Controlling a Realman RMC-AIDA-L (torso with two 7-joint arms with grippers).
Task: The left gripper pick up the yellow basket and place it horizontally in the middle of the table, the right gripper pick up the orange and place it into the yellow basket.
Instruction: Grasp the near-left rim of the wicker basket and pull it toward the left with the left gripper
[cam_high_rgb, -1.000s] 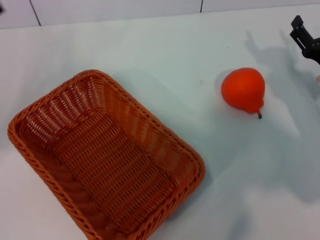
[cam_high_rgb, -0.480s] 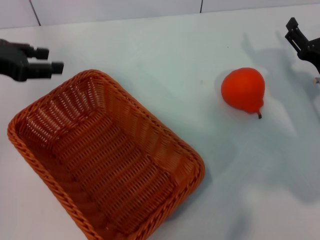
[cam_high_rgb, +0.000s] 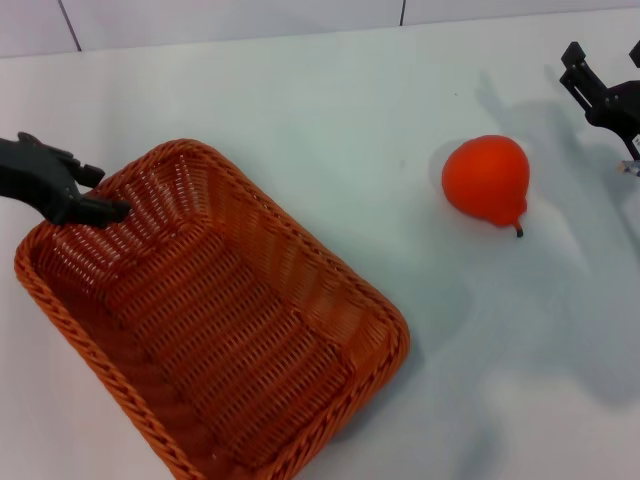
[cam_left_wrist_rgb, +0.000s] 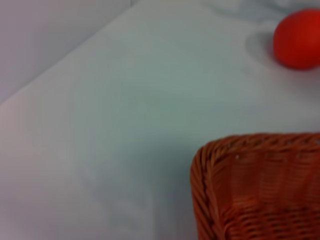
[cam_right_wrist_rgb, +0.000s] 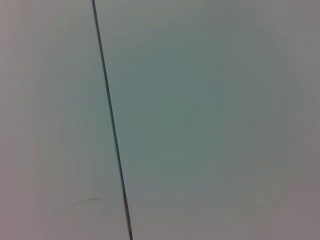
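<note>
Left hand (cam_high_rgb: 98, 195) lowered onto brown basket (cam_high_rgb: 215, 315) rim, fingers spread, woven orange-brown wicker, sloping sides

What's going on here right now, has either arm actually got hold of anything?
Not yet. The left gripper is at the far left corner of the brown basket, fingers at the rim with no clear grasp. The basket sits skewed on the table and is empty. The orange lies untouched to its right, and the right gripper hovers open beyond it.
</note>
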